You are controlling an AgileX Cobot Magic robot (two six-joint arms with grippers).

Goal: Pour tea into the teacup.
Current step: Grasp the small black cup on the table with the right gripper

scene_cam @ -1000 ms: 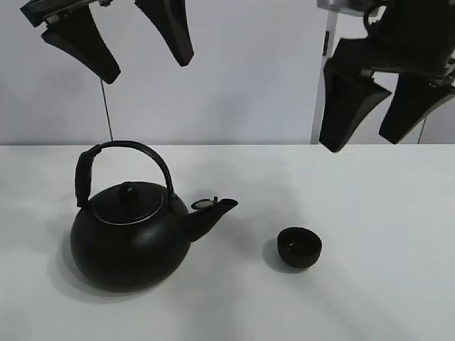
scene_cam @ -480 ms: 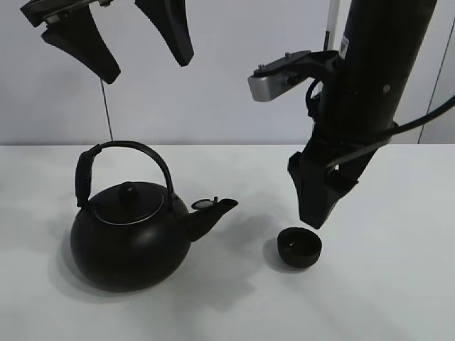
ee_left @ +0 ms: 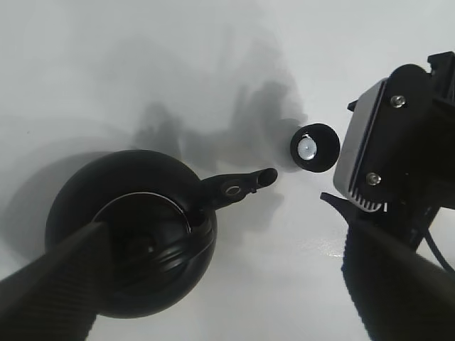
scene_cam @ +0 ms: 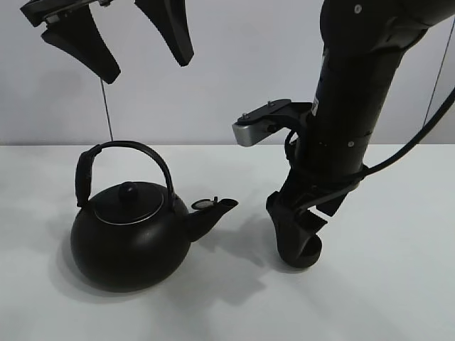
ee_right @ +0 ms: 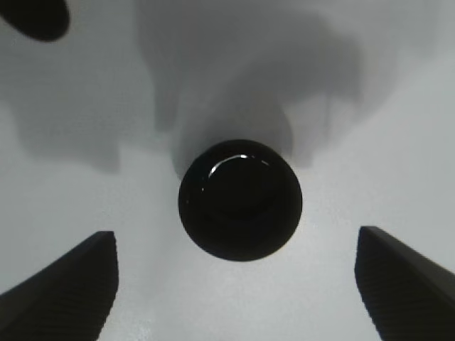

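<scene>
The small matte black teacup (ee_right: 240, 199) sits on the white table, right of the spout (scene_cam: 213, 209) of the big black kettle (scene_cam: 131, 238). My right gripper (scene_cam: 302, 238) is open and low over the teacup (scene_cam: 311, 257), hiding most of it in the high view. In the right wrist view its fingers (ee_right: 64, 288) stand apart on either side of the cup. My left gripper (scene_cam: 146, 60) is open and empty, high above the kettle (ee_left: 135, 249). The left wrist view also shows the teacup (ee_left: 315, 147). No tea stream shows.
The white table (scene_cam: 398, 284) runs to a pale back wall. The kettle's arched handle (scene_cam: 124, 149) stands upright over its lid. The right arm's grey camera block (scene_cam: 259, 128) juts toward the kettle side. A thin cable (scene_cam: 106, 114) hangs behind the kettle.
My right arm has come down from the upper right and moved left, ending low over the teacup with its fingers around it. The left gripper, kettle and cup have not moved.
</scene>
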